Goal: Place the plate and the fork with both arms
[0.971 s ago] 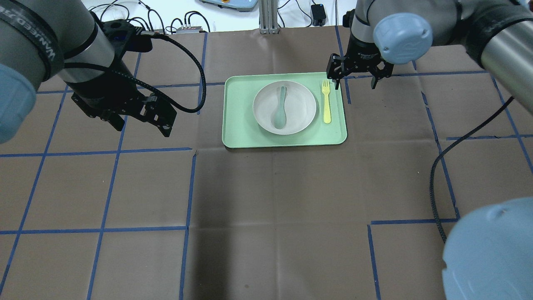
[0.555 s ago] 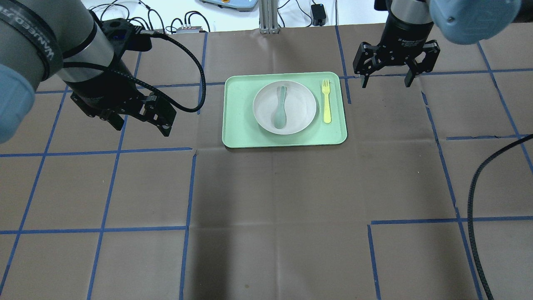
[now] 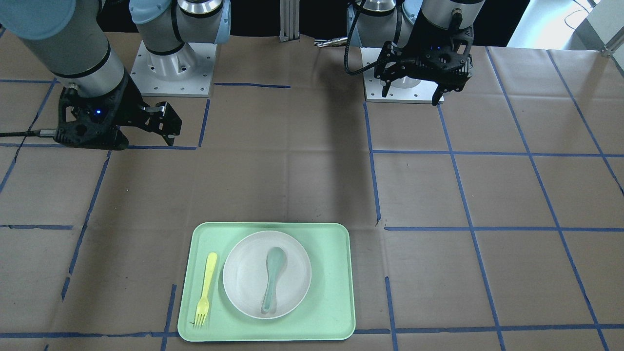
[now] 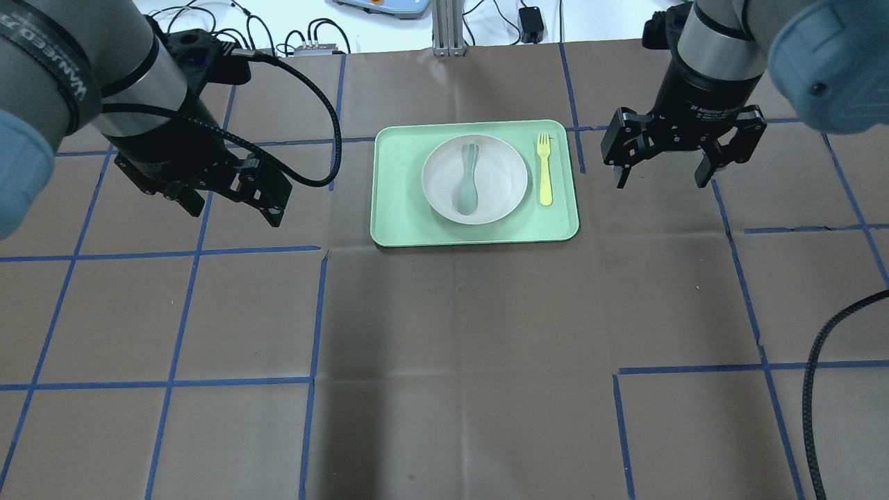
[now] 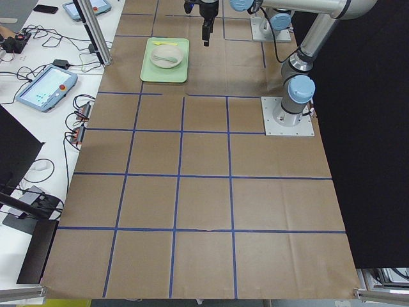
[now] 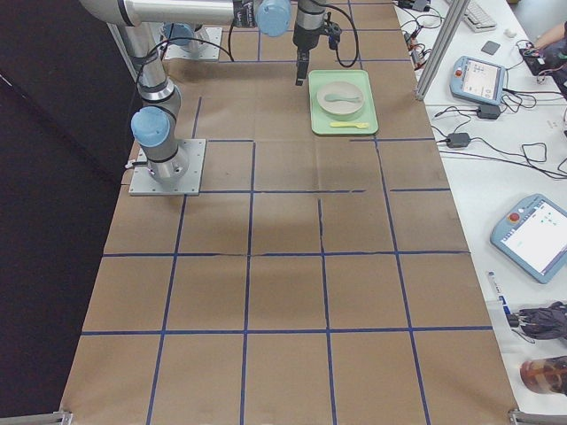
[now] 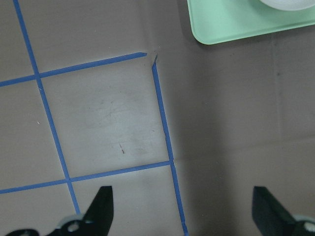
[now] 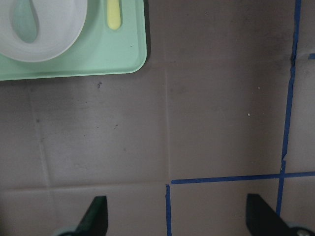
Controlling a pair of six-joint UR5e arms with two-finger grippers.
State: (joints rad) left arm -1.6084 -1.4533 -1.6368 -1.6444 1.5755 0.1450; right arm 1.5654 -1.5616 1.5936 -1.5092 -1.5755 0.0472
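The off-white plate (image 4: pixel 501 172) lies in the middle of the mint-green tray (image 4: pixel 396 208), with a grey-green spoon (image 4: pixel 465 189) in it. The pale-yellow fork (image 4: pixel 545 177) lies on the tray just right of the plate, tines pointing away from the robot. My right gripper (image 4: pixel 660 182) is open and empty, over bare table right of the tray. My left gripper (image 4: pixel 233 214) is open and empty, left of the tray. The front view shows the plate (image 3: pixel 243 278), the fork (image 3: pixel 205 287), my left gripper (image 3: pixel 410 95) and my right gripper (image 3: pixel 146 141). The right wrist view shows the plate (image 8: pixel 54 34) and the fork's handle end (image 8: pixel 114 14).
Brown paper with a blue tape grid covers the table. The left wrist view shows a tray corner (image 7: pixel 221 24) and the plate's rim. Cables, small boxes and an aluminium post (image 4: pixel 448 28) lie past the far edge. A black cable (image 4: pixel 819 389) hangs at the near right.
My right gripper has moved from beside the fork's tines to the right and nearer to the robot, off the tray, still open. The left gripper has hardly moved. Plate, spoon and fork lie unmoved.
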